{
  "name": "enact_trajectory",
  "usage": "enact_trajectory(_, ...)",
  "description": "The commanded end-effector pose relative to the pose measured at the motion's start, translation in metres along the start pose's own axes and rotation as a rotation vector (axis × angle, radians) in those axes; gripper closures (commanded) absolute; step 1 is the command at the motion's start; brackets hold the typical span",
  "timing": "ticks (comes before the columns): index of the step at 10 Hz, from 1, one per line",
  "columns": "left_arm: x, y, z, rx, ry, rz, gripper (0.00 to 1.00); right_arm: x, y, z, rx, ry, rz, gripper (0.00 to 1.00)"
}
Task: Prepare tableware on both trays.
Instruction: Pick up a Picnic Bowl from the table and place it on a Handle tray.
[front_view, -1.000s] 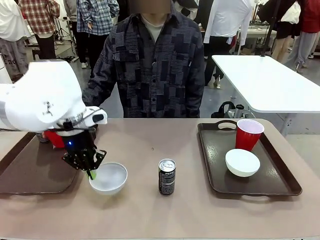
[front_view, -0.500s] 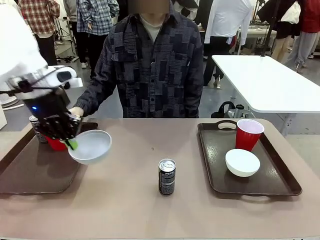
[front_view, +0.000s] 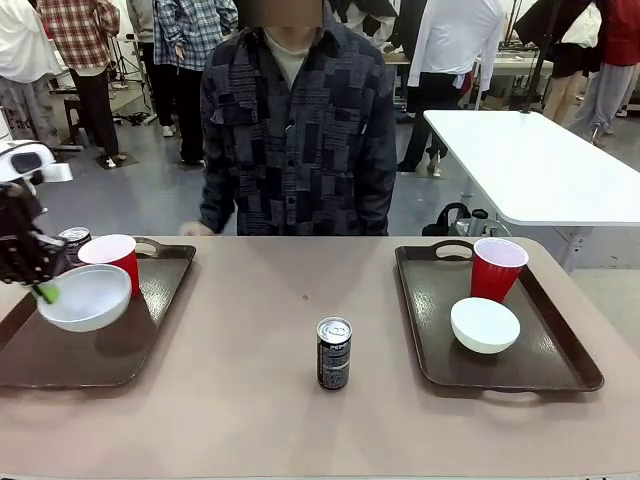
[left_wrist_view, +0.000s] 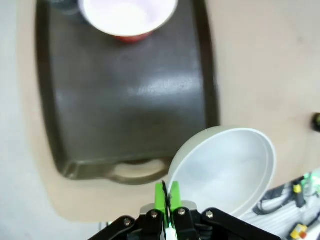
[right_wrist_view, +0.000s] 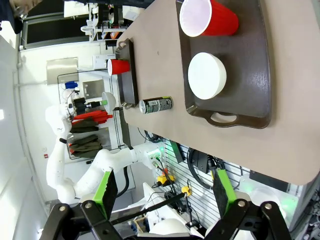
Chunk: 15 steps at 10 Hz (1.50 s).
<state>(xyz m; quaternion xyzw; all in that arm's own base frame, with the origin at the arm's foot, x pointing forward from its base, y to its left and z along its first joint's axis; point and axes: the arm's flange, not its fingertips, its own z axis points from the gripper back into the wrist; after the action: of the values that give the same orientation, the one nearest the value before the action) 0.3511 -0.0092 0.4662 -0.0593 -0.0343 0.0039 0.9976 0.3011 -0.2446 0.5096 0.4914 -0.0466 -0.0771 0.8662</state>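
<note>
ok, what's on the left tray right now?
On the left tray: a red cup and behind it a can, mostly covered. The bowl, pinched at its rim by the left fingers, hangs above the tray.

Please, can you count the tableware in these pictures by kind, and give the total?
Red cups: 2, one on the left tray, one on the right tray.
White bowls: 2, one held by the left gripper, one on the right tray.
Cans: 2.
Trays: 2.
Total: 8.

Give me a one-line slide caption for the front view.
Left gripper carries a white bowl by its rim above the left tray; a can waits mid-table.
</note>
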Motion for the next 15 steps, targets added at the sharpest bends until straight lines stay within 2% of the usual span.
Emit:
enact_trajectory(1, -0.001, 0.015, -0.001, 0.025, -0.003, 0.014, 1.00, -0.003, 0.001, 0.001, -0.008, 0.007, -0.011, 0.00)
enact_trajectory(2, -0.005, -0.004, -0.002, 0.056, 0.026, -0.012, 1.00, -0.003, 0.001, 0.001, -0.008, 0.007, -0.011, 0.00)
enact_trajectory(3, 0.000, 0.016, 0.001, 0.005, -0.002, 0.022, 1.00, -0.003, 0.001, 0.001, -0.008, 0.007, -0.011, 0.00)
enact_trajectory(6, 0.000, 0.016, 0.001, 0.005, -0.002, 0.022, 1.00, -0.003, 0.001, 0.001, -0.008, 0.007, -0.011, 0.00)
enact_trajectory(7, -0.001, 0.016, 0.000, 0.016, 0.004, 0.018, 0.96, -0.003, 0.001, 0.001, -0.008, 0.007, -0.011, 0.00)
enact_trajectory(10, 0.033, 0.039, -0.068, -0.044, 0.108, 0.150, 0.96, -0.003, 0.001, 0.001, -0.008, 0.007, -0.011, 0.00)
enact_trajectory(12, 0.037, 0.039, -0.099, 0.021, 0.129, 0.165, 0.96, -0.003, 0.001, 0.001, -0.008, 0.007, -0.011, 0.00)
enact_trajectory(15, 0.038, 0.040, -0.116, 0.036, 0.156, 0.162, 0.96, -0.003, 0.001, 0.001, -0.008, 0.007, -0.011, 0.00)
